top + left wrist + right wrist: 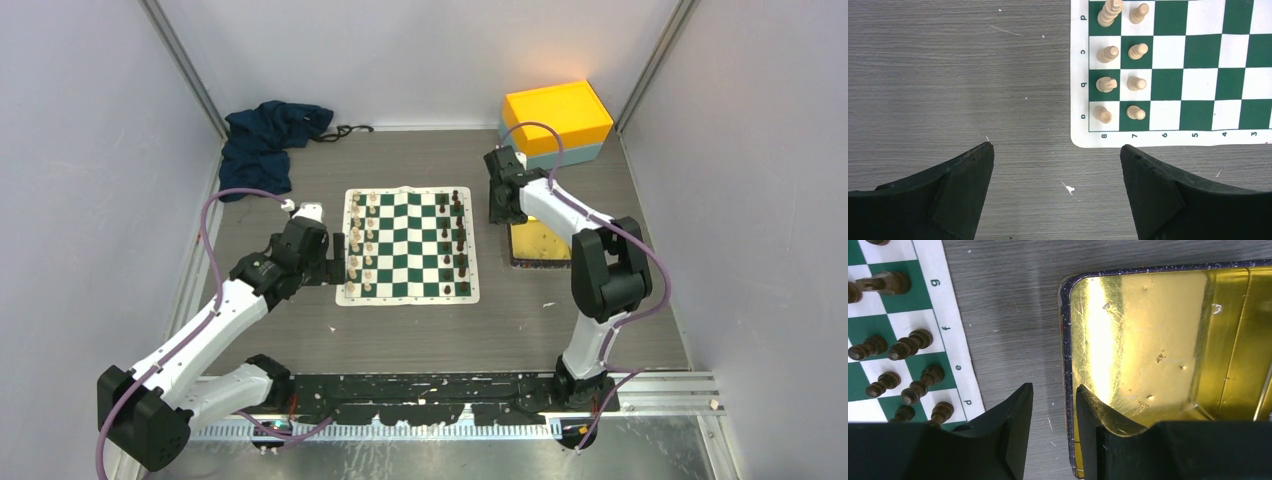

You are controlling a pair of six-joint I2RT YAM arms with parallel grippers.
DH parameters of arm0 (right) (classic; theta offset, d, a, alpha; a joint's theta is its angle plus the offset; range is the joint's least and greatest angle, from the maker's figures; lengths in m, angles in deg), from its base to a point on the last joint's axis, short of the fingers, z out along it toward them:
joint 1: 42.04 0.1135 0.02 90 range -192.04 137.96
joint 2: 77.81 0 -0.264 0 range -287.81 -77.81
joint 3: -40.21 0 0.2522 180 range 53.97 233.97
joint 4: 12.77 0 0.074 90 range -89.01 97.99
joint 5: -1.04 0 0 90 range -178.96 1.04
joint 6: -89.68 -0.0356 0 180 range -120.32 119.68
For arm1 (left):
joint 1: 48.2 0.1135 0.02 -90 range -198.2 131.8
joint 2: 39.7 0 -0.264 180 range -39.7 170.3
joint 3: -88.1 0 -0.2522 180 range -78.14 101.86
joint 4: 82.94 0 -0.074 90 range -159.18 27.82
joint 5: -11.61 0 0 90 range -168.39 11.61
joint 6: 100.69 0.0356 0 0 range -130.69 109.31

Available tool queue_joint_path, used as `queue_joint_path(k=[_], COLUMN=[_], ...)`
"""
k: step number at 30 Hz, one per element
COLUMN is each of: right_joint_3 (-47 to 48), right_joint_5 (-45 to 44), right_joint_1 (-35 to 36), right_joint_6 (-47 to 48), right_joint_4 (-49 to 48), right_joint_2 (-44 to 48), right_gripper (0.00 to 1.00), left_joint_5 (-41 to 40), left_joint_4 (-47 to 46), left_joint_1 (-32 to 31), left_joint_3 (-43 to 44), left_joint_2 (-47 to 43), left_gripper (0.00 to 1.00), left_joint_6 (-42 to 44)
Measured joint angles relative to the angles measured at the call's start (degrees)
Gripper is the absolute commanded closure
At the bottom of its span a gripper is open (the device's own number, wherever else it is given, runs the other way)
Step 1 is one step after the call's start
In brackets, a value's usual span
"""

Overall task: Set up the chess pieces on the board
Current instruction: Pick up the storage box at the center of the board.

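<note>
Left pincer (1057, 146) wide, empty | right pincer (1054, 386) part-open, empty, above tray (1148, 315) rim

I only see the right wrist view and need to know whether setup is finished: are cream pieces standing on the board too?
Observer: Yes, the cream pieces stand in two files along the left edge of the board, opposite the dark pieces.
Operator: Where is the left gripper?
Observer: The left gripper hangs open over the table, just off the board's near-left corner, holding nothing.
Operator: Anything beyond the tray?
Observer: An orange and teal box sits behind it, in the back right corner.
</note>
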Motion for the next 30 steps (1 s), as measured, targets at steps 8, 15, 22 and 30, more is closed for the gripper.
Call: queue_joint_path(k=[8, 15, 22, 30], right_joint_3=[-1.01, -1.4, -1.38, -0.7], right_joint_5=[1.29, 2.93, 3.91, 4.31], right_joint_1=[-2.12, -3.89, -4.57, -5.03], right_joint_6=[0.0, -0.11, -0.31, -0.26], right_joint_4=[-1.44, -2.45, -3.58, -3.91], right_joint_2=[-2.4, -4.28, -4.87, -5.44], right_gripper=[0.62, 0.83, 0.91, 0.94], left_joint_5=[-0.24, -0.7, -0.96, -1.22], left_joint_4=[0.07, 0.48, 0.66, 0.83], left_joint_1=[0.0, 0.0, 0.0, 0.0], left_joint_3=[0.09, 0.09, 0.17, 0.17], left_joint_2=[0.26, 0.55, 0.59, 0.61], left_gripper=[0.02, 0.02, 0.02, 0.02], left_joint_6=[0.0, -0.02, -0.02, -0.02])
